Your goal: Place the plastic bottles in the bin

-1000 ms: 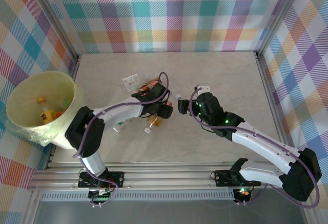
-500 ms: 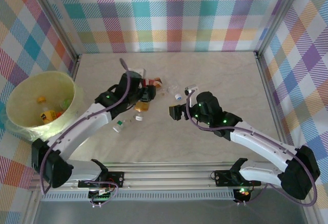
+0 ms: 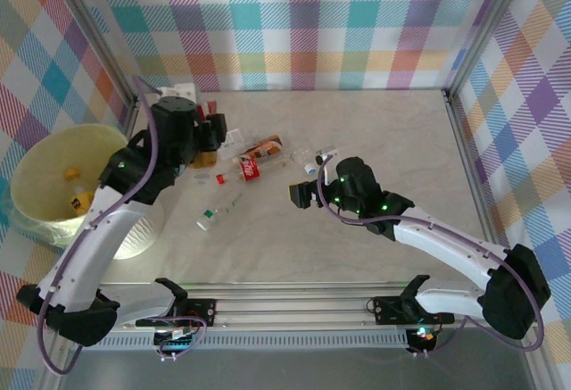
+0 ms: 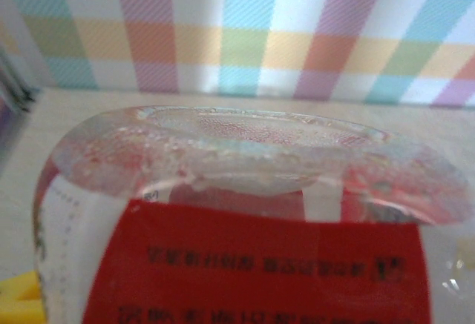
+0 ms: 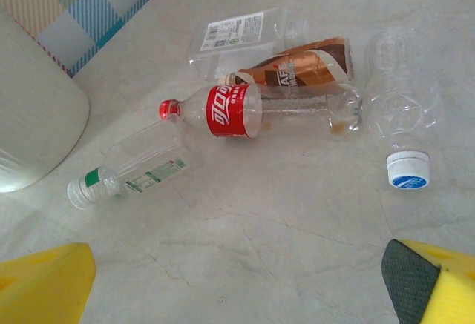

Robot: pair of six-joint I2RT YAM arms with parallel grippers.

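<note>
Script, white and illegible, crosses red-label bottle [image 5: 228, 110]; brown-label bottle [image 5: 300, 68] lies beside.

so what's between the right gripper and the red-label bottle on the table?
Nothing: bare table between the open right gripper and the red-label bottle, seen in the right wrist view.

Left gripper [image 3: 212, 136]: moved from the pile at mid-bench [image 3: 384, 131] up and back toward the far-left corner, now partway to the bin [image 3: 40, 162], its fingers closed on the held bottle [image 4: 252, 190] that has come away with it. Pile: red-label bottle [image 3: 250, 168] and brown-label bottle [image 3: 266, 149], earlier covered by that arm, now exposed. Right gripper [image 3: 299, 195]: shifted slightly left and nearer the bases.
</note>
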